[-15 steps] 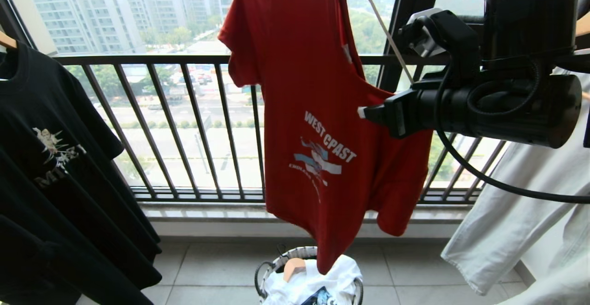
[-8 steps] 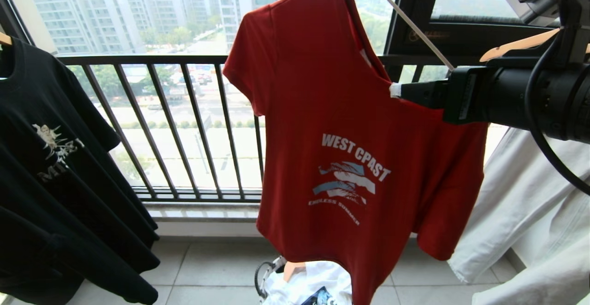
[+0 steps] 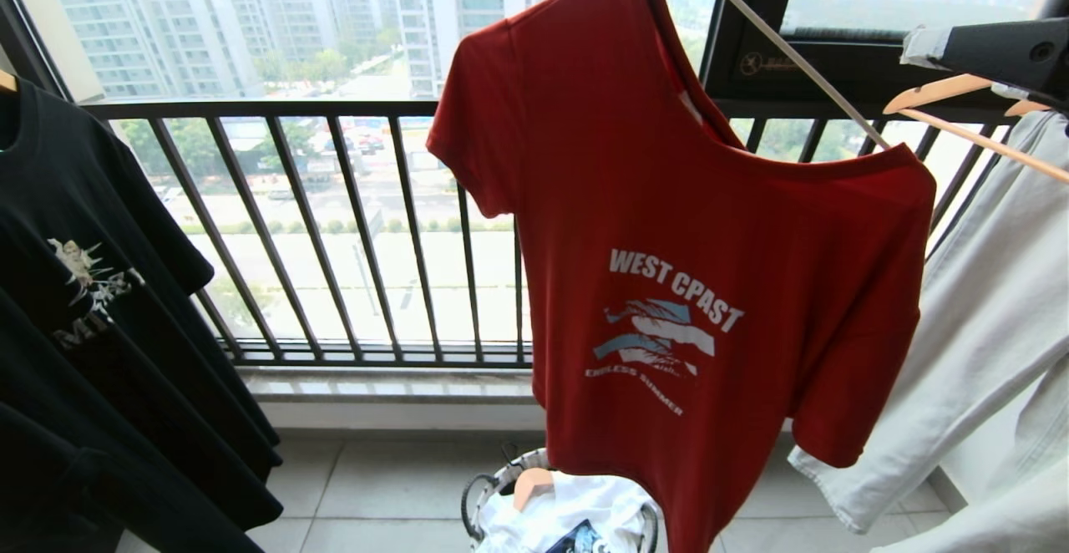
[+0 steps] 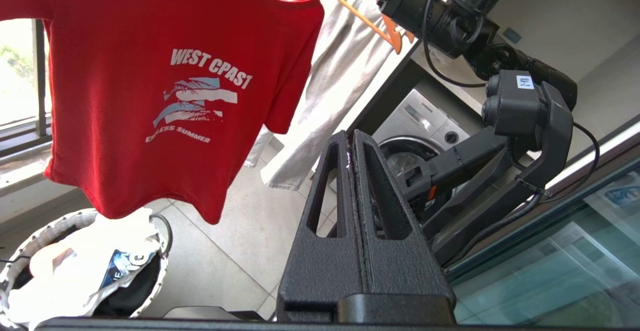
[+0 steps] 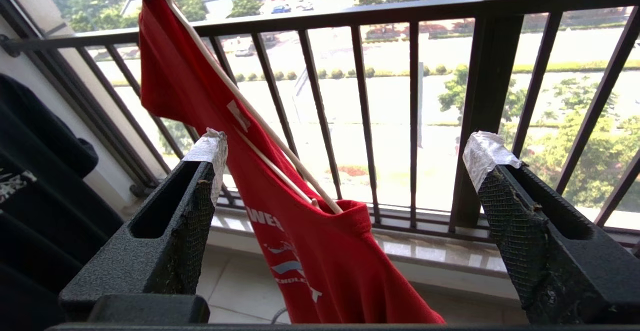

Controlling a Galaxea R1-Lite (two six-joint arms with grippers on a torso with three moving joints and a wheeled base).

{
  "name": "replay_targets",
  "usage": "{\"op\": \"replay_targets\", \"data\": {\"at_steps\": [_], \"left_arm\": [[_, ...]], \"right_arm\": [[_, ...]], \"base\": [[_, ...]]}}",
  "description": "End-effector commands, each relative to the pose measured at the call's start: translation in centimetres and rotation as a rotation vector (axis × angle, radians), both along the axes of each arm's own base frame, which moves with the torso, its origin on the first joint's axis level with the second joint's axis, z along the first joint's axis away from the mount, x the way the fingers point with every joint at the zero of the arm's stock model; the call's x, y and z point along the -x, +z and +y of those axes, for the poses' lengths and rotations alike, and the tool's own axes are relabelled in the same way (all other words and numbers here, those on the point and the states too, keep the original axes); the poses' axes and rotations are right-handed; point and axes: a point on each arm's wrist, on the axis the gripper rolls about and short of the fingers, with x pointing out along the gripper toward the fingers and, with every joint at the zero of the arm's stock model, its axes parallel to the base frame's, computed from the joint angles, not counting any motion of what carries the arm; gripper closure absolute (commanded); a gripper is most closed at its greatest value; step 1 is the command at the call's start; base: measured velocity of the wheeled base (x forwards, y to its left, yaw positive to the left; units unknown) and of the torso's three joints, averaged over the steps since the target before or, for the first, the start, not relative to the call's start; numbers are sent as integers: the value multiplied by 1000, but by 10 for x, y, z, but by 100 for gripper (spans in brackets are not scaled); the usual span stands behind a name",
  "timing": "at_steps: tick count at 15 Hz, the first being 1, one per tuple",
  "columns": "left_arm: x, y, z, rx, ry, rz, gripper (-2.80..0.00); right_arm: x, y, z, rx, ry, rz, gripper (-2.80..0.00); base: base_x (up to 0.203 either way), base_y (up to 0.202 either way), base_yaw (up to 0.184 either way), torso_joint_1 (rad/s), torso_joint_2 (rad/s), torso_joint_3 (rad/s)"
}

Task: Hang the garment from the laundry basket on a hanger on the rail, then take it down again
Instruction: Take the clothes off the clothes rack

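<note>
Red WEST T-shirt (image 3: 668, 227) hangs on thin off-white hanger (image 3: 785, 48), tilted, one hanger arm bare above neckline, hem dangling over woven laundry basket (image 3: 493, 486) on floor tiles. My right tool (image 5: 345, 171) spread wide, holding nothing, near shirt without touching; taped fingertips (image 5: 487, 153) either side of hanger rod in wrist view. My left tool (image 4: 352, 143) pressed together, empty, parked in the air well above basket. Black T-shirt (image 3: 92, 286) at left, white garment (image 3: 985, 319) at right.

Black textured end effector (image 5: 345, 171); white-taped fingertips (image 5: 487, 153); black cables
</note>
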Motion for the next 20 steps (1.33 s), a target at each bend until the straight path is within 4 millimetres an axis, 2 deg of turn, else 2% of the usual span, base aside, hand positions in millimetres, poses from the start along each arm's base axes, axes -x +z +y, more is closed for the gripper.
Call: {"op": "replay_targets", "data": {"at_steps": [1, 4, 5, 6, 9, 12, 15, 18, 20], "left_arm": [[1, 0, -1, -7, -6, 1, 0], [6, -1, -3, -19, -26, -24, 0], [7, -1, -4, -20, -43, -25, 0], [7, -1, -4, -18, -50, -22, 0], [2, -2, -2, 13, -63, -11, 0], [-9, -6, 0, 57, -103, 15, 0], [-26, -8, 5, 77, -106, 60, 0], [-24, -9, 3, 72, -128, 51, 0], [-25, -11, 3, 77, -142, 60, 0]], "right_arm": [[10, 10, -13, -27, -46, -48, -280], [14, 17, -14, -83, -23, -100, -280], [15, 17, -15, -103, -1, -95, 0], [15, 16, -14, -132, 34, -79, 0], [22, -8, -13, -84, 180, 6, 0], [21, -10, -12, -56, 217, 12, 0], [24, -12, -14, -44, 209, 7, 0], [20, -11, -18, 8, 157, -9, 0], [15, -13, -23, 17, 55, 0, 0]], "base": [[0, 0, 0, 0, 0, 0], [0, 0, 0, 0, 0, 0], [0, 0, 0, 0, 0, 0], [0, 0, 0, 0, 0, 0], [0, 0, 0, 0, 0, 0], [0, 0, 0, 0, 0, 0], [0, 0, 0, 0, 0, 0], [0, 0, 0, 0, 0, 0], [0, 0, 0, 0, 0, 0]]}}
